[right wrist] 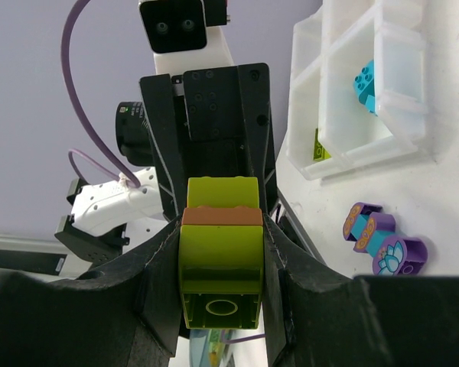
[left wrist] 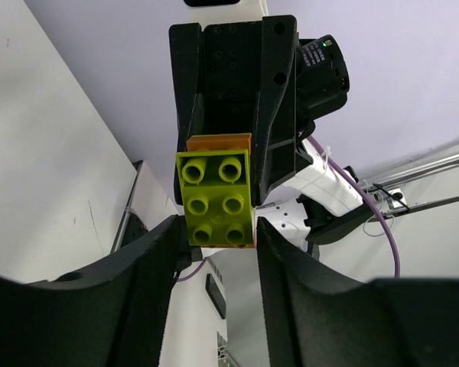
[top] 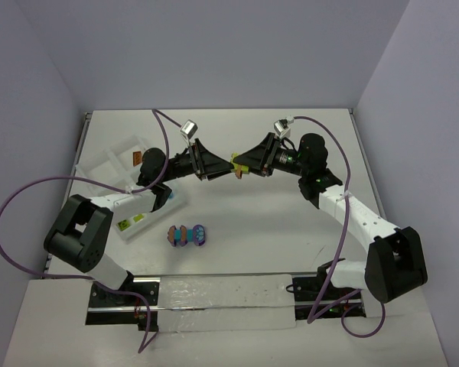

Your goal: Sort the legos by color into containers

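Above the table's middle, a small lego stack (top: 234,166) of lime green, orange-brown and lime green bricks hangs between both grippers. My right gripper (right wrist: 220,229) is shut on the stack (right wrist: 220,252), its fingers pressed against the near green brick's sides. My left gripper (left wrist: 216,233) comes from the opposite side, and its fingertips are closing around the far green brick (left wrist: 214,200). A purple and turquoise cluster (top: 187,235) lies on the table in front of the white tray (top: 107,164). In the tray lie a turquoise brick (right wrist: 365,82), an orange one (top: 136,157) and a green one (top: 131,222).
The tray (right wrist: 344,145) stands at the table's left, under the left arm. Purple cables loop from both arms. Walls close the table in on the left, back and right.
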Tool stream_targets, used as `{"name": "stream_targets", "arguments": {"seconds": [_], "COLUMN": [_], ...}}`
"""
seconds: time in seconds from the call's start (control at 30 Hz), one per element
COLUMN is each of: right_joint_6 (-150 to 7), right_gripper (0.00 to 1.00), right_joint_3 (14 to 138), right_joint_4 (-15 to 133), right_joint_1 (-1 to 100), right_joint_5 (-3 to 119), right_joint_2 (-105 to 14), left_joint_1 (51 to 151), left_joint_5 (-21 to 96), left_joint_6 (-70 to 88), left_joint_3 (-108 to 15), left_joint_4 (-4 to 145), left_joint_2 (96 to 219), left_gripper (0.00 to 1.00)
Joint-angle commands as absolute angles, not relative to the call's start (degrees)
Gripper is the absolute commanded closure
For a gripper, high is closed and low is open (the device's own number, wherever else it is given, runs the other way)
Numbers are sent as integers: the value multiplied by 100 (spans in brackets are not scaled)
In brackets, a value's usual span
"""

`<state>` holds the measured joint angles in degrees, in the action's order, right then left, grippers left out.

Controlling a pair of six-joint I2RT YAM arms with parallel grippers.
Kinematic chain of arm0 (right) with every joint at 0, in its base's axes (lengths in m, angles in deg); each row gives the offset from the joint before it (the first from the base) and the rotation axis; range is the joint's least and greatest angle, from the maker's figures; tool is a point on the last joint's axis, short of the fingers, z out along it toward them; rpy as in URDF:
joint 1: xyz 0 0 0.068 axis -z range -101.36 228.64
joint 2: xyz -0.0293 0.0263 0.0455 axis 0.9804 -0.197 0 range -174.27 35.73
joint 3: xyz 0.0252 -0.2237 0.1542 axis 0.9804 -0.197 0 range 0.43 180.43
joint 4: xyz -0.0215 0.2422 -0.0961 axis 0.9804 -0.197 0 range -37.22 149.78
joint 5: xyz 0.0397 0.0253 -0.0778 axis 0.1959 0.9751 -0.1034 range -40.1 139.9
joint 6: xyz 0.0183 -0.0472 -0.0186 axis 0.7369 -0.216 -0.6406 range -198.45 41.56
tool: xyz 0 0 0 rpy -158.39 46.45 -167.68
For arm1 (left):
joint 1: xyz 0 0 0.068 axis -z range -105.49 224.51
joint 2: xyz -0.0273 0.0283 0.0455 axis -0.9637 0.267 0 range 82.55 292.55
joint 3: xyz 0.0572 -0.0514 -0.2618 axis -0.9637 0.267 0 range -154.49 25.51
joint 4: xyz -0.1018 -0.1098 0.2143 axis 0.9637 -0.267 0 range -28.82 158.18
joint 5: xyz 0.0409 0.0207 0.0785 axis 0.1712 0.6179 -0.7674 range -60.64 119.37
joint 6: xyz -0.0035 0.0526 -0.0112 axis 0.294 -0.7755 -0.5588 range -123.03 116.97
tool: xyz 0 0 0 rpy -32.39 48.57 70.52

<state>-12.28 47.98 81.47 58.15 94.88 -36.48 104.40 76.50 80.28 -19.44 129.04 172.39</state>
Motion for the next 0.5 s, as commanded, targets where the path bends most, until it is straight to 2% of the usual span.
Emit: {"name": "stream_targets", "arguments": {"seconds": [0.0, 0.17, 0.33, 0.47], "right_joint_6": [-1359, -1446, -1561, -1564], "right_gripper": [100, 100, 100, 100], "right_joint_3": [4840, 4859, 4894, 4877], "right_joint_4": [8279, 8160, 8051, 8052], "right_joint_1": [5730, 5719, 5702, 5698], "right_joint_5": [9492, 9446, 9419, 9394], "right_joint_2": [-3634, -3633, -3635, -3643], "left_joint_1": [10431, 10441, 10457, 10466], "left_joint_5": [7646, 7649, 7674, 7705], "left_joint_6": [7924, 7907, 7932, 7937], "left_joint_3": [-2217, -2248, -2284, -2309], "left_joint_4": [13086, 13050, 13039, 13023], "left_joint_2": [17094, 17114, 17150, 17175], "left_gripper": [52, 53, 64, 65]}}
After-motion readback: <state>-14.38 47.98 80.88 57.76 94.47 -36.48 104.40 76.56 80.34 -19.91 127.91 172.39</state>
